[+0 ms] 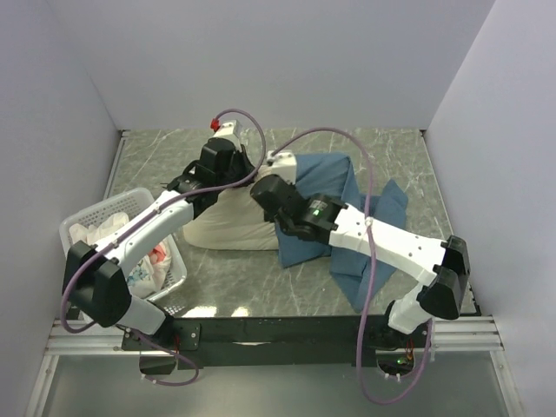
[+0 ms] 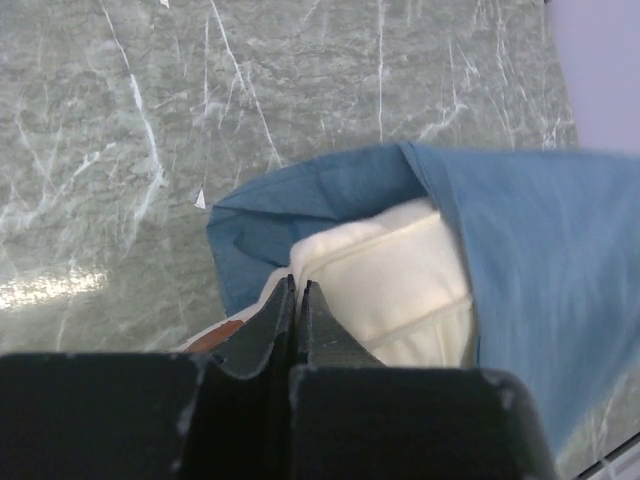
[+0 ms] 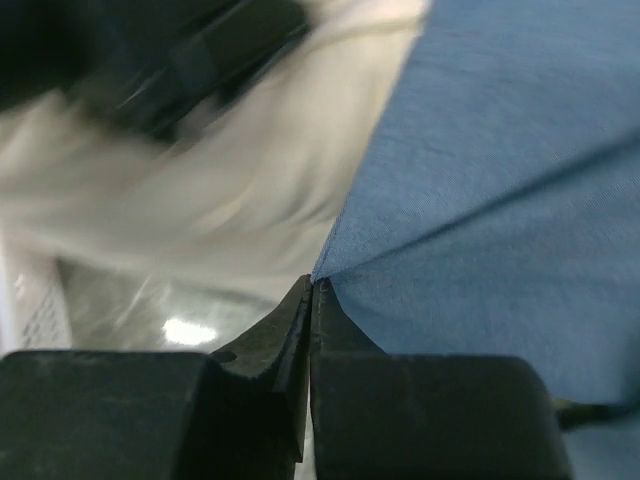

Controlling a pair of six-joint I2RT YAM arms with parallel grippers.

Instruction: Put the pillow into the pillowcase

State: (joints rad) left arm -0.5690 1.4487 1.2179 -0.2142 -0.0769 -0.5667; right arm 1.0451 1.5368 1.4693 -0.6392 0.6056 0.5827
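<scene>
A grey-green marbled tabletop (image 1: 391,148) sits between plain white walls. It holds one cream-white quilted pillow (image 1: 230,228), one blue cloth pillowcase (image 1: 326,174) and one white plastic basket (image 1: 78,228) of crumpled cloths at the left. Both arms reach inward to the centre. The left gripper (image 2: 297,290) is closed at the pillow's edge, and the right gripper (image 3: 315,285) pinches the pillowcase hem. The pillow's right part lies inside the pillowcase.

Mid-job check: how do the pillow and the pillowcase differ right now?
The pillow is cream and plump; the pillowcase is blue and limp. The left hand pinches the pillow; the right hand pinches the pillowcase's edge. The pillow partly sticks out; the pillowcase covers only one end. Both are soft cloth, held up by the grippers.
</scene>
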